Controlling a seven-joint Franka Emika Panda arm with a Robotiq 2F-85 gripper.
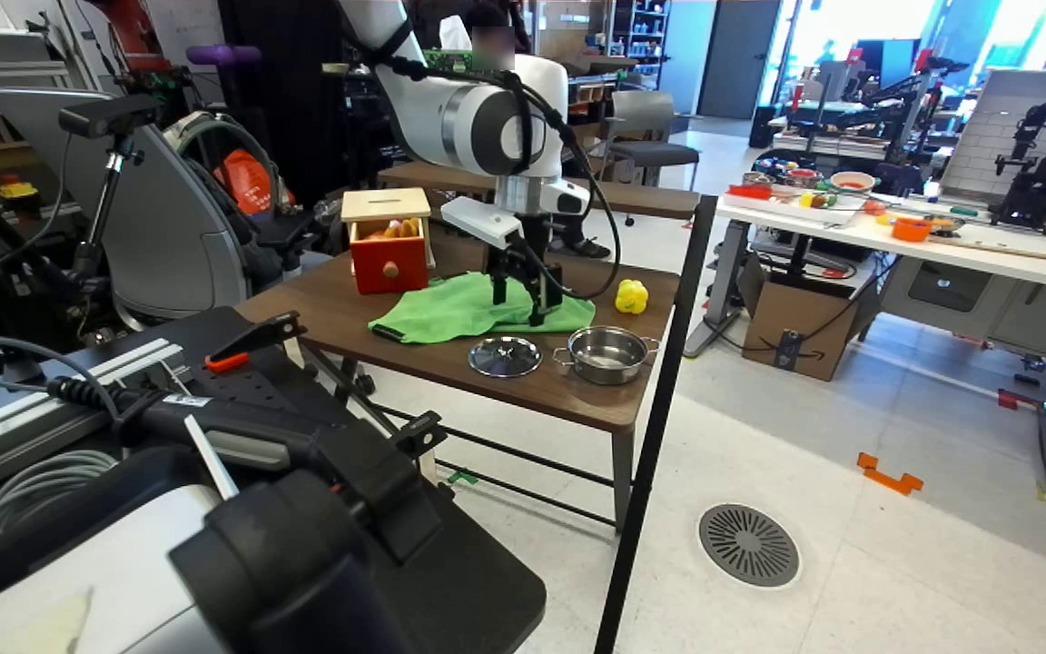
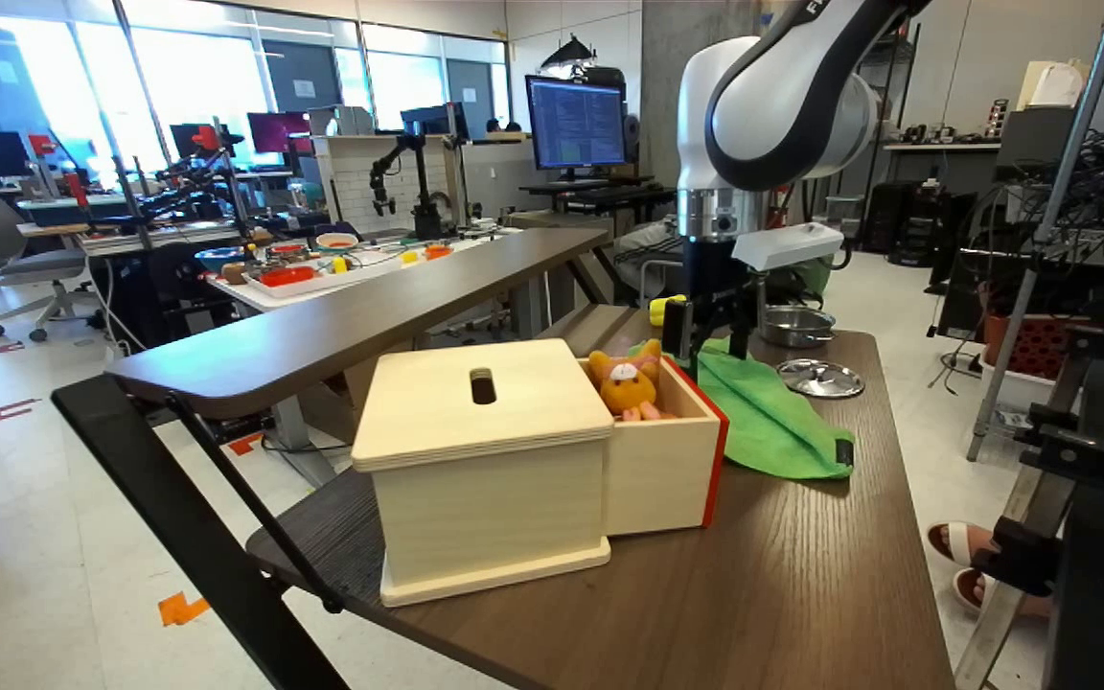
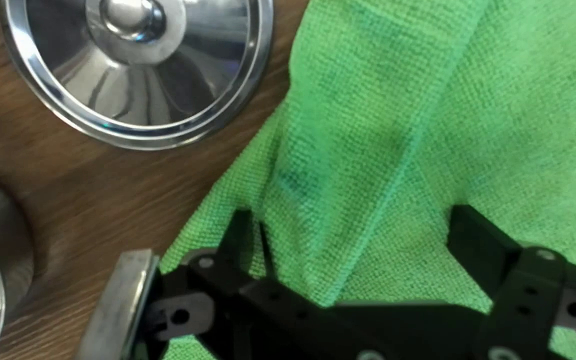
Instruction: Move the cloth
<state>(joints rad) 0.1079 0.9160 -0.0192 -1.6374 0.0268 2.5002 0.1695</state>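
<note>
Gripper (image 3: 351,214), released, with fingers (image 3: 483,250) spread wide right over the green cloth (image 3: 523,115); cannot tell whether touching. Lies creased on the wooden table (image 3: 93,200) beneath, with edge slanting past the finger on the left in the wrist view. Leaves a strip of wood, narrow by the lid (image 3: 138,55), wider by the pot (image 3: 13,240), left of the gripper there. Left of the gripper in an exterior view, off to the side: box (image 1: 384,204) with pulled-out drawer (image 1: 382,263); right: yellow toy (image 1: 632,297).

cloth (image 3: 418,150): green; gripper (image 3: 353,214): black; drawer front (image 1: 387,254): red; table (image 2: 753,594): brown, wood-grained; lid (image 3: 138,85): silver
</note>
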